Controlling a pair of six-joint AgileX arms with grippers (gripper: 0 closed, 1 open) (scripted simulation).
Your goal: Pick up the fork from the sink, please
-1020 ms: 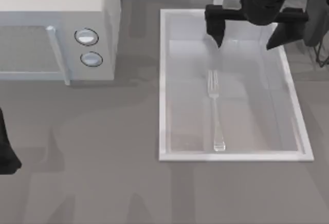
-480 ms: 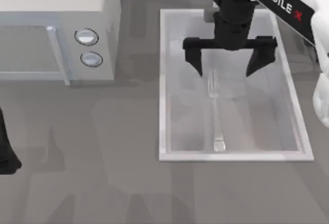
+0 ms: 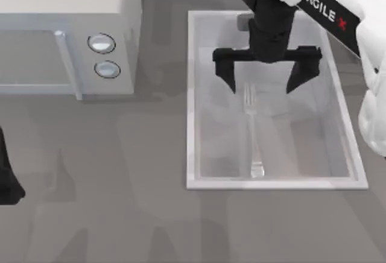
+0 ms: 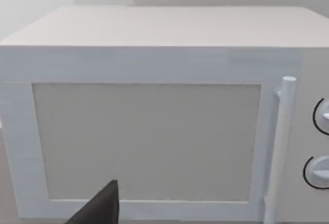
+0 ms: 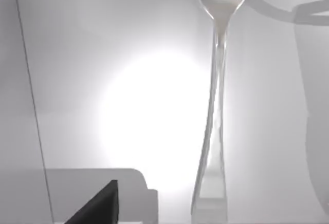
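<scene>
The bench (image 3: 120, 215) carries a microwave (image 3: 66, 34) at the top view's left and the sink (image 3: 192, 94) at its right. The sink is a long basin running from the far edge toward the near edge, with a faucet post (image 3: 242, 20) at its far end.

The right arm (image 3: 338, 9) reaches in from the upper right, and its claw (image 3: 263, 84) hangs over the far half of the basin, spread wide with nothing held. One finger stands toward the sink's left wall, the other toward its right.

The fork (image 3: 252, 127) lies flat on the sink floor, lengthwise, tines toward the faucet end and rounded handle tip near the front wall. Its long axis runs across the line between the two fingers, so the opening is already set to close across the shaft. The tines lie between the fingers but closer to the left one, and the handle stretches away toward the near end. I judge the claw needs a small shift to centre, then a descent.

The left claw (image 3: 7, 184) is parked at the bench's left edge, facing the microwave; I cannot tell how it is set.
</scene>
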